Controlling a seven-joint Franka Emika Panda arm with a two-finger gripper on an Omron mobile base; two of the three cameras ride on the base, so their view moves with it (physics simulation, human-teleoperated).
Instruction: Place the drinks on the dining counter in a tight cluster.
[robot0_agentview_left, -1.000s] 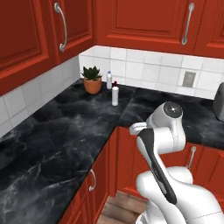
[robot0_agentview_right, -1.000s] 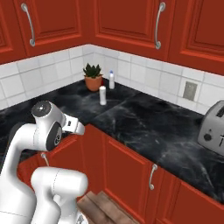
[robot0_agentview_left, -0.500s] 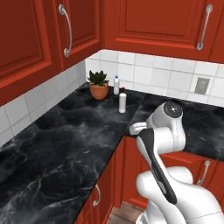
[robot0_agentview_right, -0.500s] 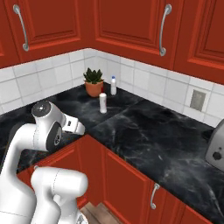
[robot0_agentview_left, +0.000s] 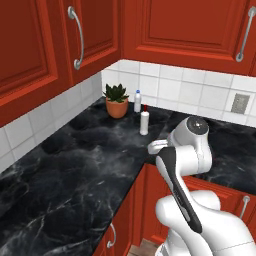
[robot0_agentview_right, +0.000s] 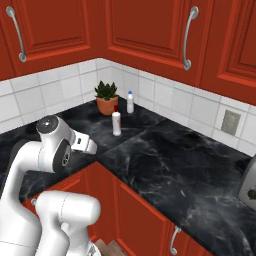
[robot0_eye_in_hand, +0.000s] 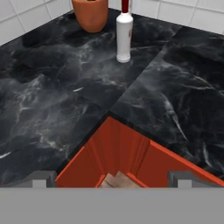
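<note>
Drinks: two are standing upright on the corner tabletop, a white red-capped bottle and a small blue-capped bottle.
Plant: one potted plant is sitting beside the blue-capped one.
Claw: its tips are standing wide apart, gripping nothing.
Relation: the white bottle is standing well ahead of the claw, untouched.

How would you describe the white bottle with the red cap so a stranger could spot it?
Look into the tiled inner corner of the black marbled worktop, where an orange potted plant stands. The white red-capped bottle is nearest the counter's front edge; the blue-capped bottle stands behind it.
</note>
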